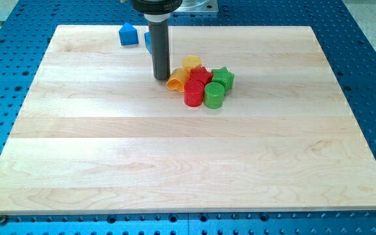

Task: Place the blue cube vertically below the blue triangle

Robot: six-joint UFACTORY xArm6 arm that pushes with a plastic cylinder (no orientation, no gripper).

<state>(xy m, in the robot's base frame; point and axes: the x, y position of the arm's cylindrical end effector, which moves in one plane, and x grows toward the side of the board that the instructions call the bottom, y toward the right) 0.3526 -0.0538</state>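
Note:
A blue block with a peaked top, the blue triangle point(128, 34), sits near the board's top edge, left of centre. A second blue block point(147, 41) lies just to its right, mostly hidden behind my rod; only its left sliver shows, so I cannot make out its shape. My tip point(161, 78) rests on the board below that hidden block and just left of a cluster of coloured blocks. It touches neither blue block as far as I can see.
The cluster right of my tip holds a yellow block point(191, 63), an orange-yellow block point(176, 80), a red star point(200, 75), a green star point(224, 78), a red cylinder point(193, 94) and a green cylinder point(214, 96). The wooden board point(175, 163) lies on a blue perforated table.

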